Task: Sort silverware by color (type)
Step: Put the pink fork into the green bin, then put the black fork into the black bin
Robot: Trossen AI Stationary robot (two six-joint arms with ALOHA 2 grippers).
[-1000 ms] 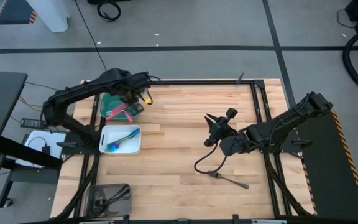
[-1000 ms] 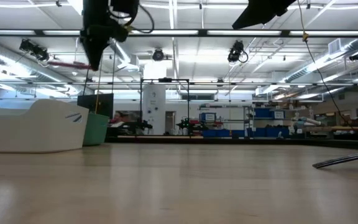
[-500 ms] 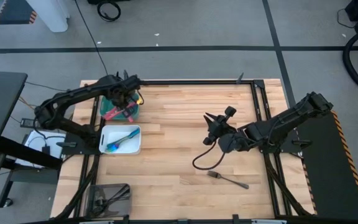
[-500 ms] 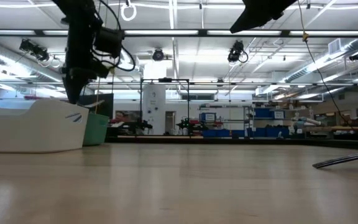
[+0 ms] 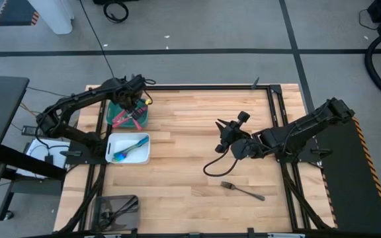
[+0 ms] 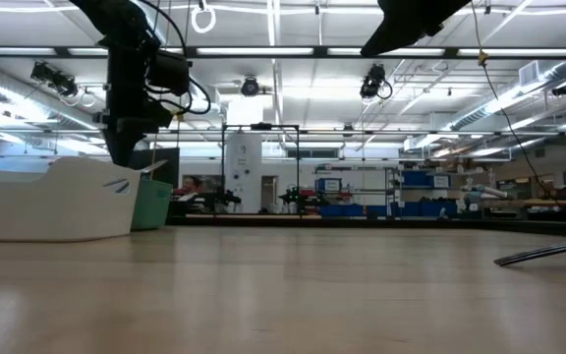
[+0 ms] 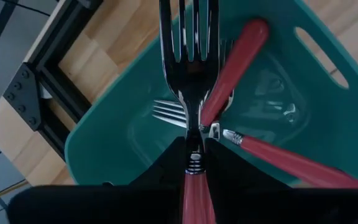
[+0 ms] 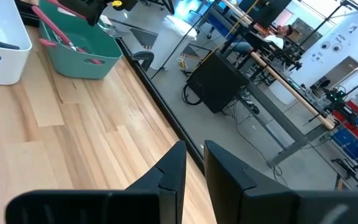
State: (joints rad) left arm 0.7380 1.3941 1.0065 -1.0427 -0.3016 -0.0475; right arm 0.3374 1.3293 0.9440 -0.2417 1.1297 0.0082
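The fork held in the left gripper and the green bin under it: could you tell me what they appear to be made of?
The fork in the left gripper: glossy dark metal head, judging by sharp reflections along the tines; its red handle looks like smooth plastic, evenly coloured with a soft sheen. The green bin: probably moulded plastic, with uniform teal walls, rounded corners and a cut-out handle slot.

Two dark jointed arms, matte black fingers (image 7: 166,168), black cable (image 5: 211,166) looping off right arm (image 5: 296,132).
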